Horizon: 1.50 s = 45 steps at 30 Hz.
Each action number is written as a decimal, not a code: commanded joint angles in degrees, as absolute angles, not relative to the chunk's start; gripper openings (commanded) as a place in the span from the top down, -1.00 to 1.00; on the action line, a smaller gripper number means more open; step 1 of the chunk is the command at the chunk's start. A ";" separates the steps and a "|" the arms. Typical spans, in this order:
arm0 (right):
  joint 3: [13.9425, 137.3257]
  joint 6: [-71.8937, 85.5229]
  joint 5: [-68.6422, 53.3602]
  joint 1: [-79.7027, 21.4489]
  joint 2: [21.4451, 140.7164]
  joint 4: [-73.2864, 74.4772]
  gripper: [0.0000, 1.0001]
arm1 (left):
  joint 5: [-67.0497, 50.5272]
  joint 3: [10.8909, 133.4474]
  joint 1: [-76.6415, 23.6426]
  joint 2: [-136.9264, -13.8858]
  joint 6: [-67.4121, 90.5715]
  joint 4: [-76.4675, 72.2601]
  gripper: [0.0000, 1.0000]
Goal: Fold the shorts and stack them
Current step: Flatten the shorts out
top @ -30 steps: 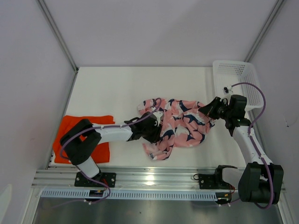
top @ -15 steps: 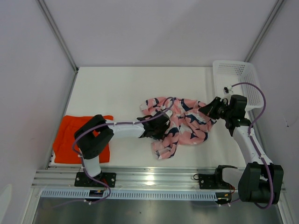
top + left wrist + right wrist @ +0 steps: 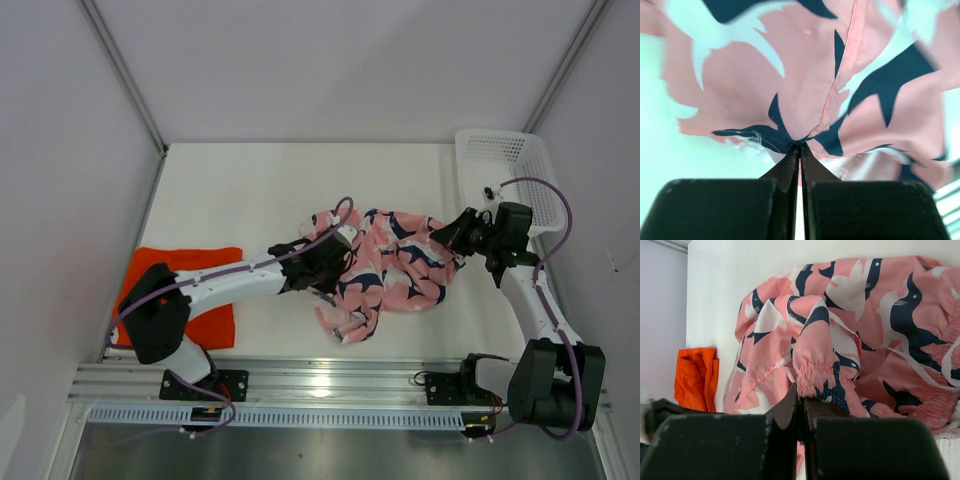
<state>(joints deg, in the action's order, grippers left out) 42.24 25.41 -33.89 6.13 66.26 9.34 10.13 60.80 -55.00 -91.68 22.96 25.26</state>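
Since a second before, the left gripper (image 3: 800,148) had closed; its jaws were now pressed together on a pinch of the pink fabric shorts (image 3: 805,90) printed with navy and white bird-like shapes. Its arm had also risen higher above the white worktop (image 3: 250,190). The cloth spread out crumpled from that pinch. The right gripper (image 3: 801,399) was clamped on a gathered, elastic-looking edge of the same pink fabric shorts, at the heap's right end. Between the two grippers the garment lay bunched right of the worktop's middle, a loose flap reaching toward the near edge. Well apart, a plain bright orange fabric shorts (image 3: 195,263) lay flat by the left edge, near the near-left corner. A white plastic mesh basket (image 3: 527,165) stood at the far-right corner.
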 commanded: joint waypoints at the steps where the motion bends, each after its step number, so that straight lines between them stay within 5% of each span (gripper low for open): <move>1: 45.70 25.66 -34.45 6.59 66.36 8.09 1.00 | 9.49 64.16 -52.21 -85.00 23.47 29.53 1.00; 14: 49.57 27.77 -36.56 6.50 65.66 8.35 1.00 | 1.76 63.89 -41.58 -70.05 21.53 34.45 1.00; 31: 48.25 26.10 -35.07 6.86 71.72 7.83 1.00 | -9.14 49.57 -41.92 -72.95 22.59 29.27 0.99; 35: 48.08 26.45 -35.42 6.77 72.77 7.03 1.00 | -8.09 50.19 -41.92 -73.30 22.41 29.71 0.11; 38: 48.08 26.37 -35.42 6.59 72.86 6.86 1.00 | -7.03 49.83 -41.92 -72.78 22.59 28.83 -0.28; 45: 48.08 26.63 -36.03 6.24 73.04 6.15 1.00 | -3.00 50.36 -43.68 -74.00 22.24 28.30 -0.56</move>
